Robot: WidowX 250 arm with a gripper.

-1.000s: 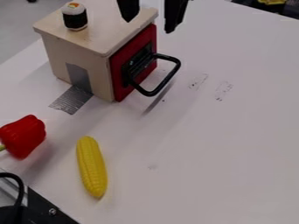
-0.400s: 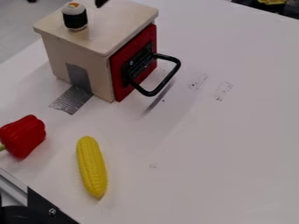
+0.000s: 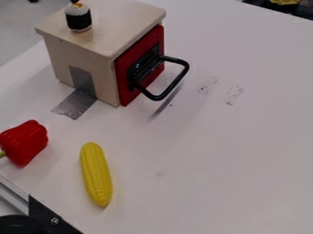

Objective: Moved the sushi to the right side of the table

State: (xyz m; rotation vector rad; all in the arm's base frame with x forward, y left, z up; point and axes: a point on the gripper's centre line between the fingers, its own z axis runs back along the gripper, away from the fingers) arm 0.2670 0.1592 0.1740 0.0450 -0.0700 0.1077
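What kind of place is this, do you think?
Probably a robotics lab or test area with play food on a table: a toy sushi roll on a wooden box with a red door, plus a toy corn cob and a toy red bell pepper.

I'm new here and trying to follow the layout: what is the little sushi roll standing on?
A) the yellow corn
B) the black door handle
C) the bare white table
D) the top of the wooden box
D: the sushi roll stands upright on the wooden box's top.
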